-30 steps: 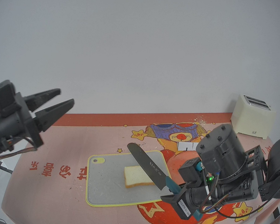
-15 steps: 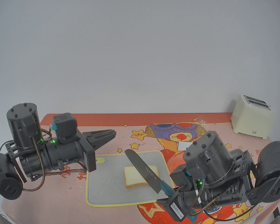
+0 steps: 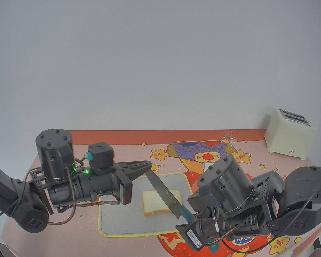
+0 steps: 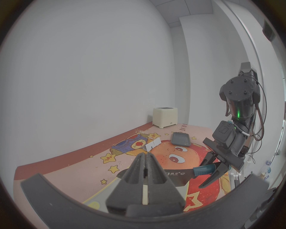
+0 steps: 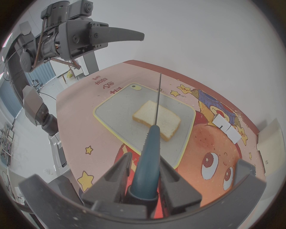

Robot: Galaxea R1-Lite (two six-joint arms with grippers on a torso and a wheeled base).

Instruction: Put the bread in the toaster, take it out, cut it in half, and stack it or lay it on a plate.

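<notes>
The left gripper (image 3: 147, 165) has swung in over the cutting board's (image 3: 124, 211) far edge, fingers pressed together, just beside the knife's (image 3: 164, 191) tip. The right gripper (image 5: 146, 162) pinches the knife handle off the board's right edge, with the blade slanting over the bread (image 3: 156, 205) mid-board. A toaster (image 3: 290, 135) and a grey plate (image 4: 180, 139) sit well right of the board.

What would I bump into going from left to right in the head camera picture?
The left hand → bread → right hand, holding the knife → toaster.
</notes>
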